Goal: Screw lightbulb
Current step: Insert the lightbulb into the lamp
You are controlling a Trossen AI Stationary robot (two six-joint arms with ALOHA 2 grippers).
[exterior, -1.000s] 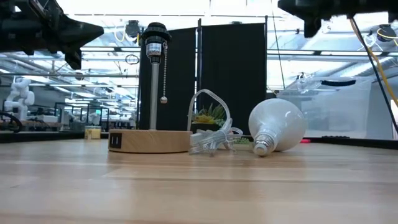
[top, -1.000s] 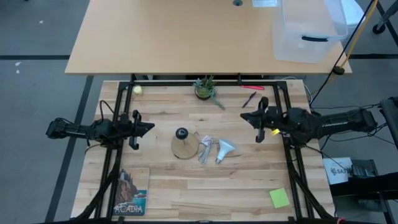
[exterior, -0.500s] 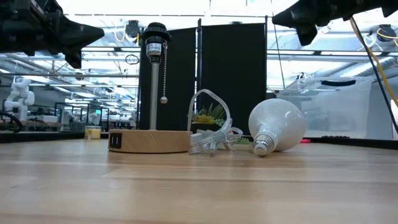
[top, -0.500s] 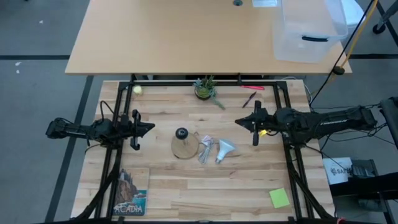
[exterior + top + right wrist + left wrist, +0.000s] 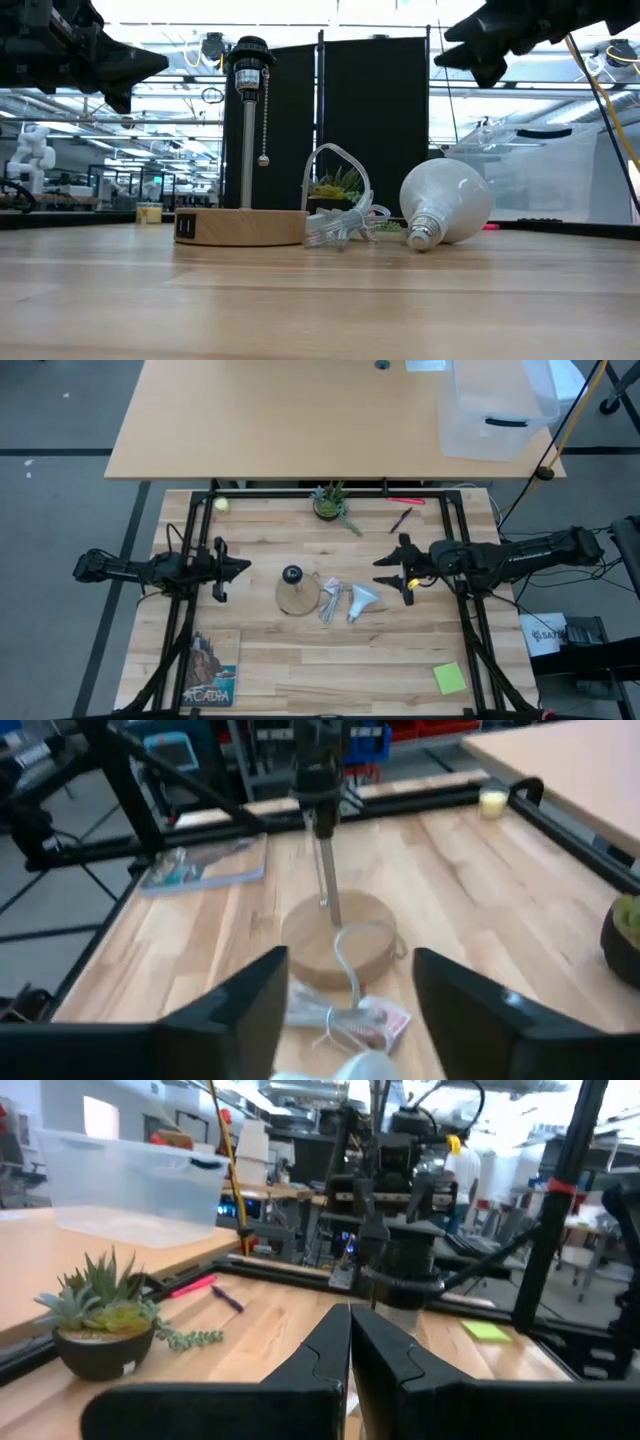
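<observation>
The lightbulb [image 5: 362, 600] lies on its side on the wooden table, right of the lamp stand; in the low view its globe [image 5: 447, 203] rests on the table with the screw base pointing at the camera. The round wooden stand [image 5: 296, 596] stands upright with its black socket [image 5: 249, 52] on top. A clear wrapper and cord [image 5: 332, 600] lie between them. My right gripper [image 5: 392, 577] hovers open just right of the bulb, above the table [image 5: 470, 45], and points at it [image 5: 350, 995]. My left gripper [image 5: 243, 567] hangs shut left of the stand [image 5: 350, 1350].
A potted plant [image 5: 328, 503], pens [image 5: 402, 515] and a yellow candle [image 5: 221, 504] sit along the far edge. A book [image 5: 210, 670] lies near left, a green note [image 5: 449, 678] near right. A clear bin [image 5: 495, 410] stands on the far desk.
My right gripper has moved toward the table's left edge and slightly nearer, closing in on the lightbulb, and its fingers have opened wide. The bulb, stand and wrapper have stayed in place.
</observation>
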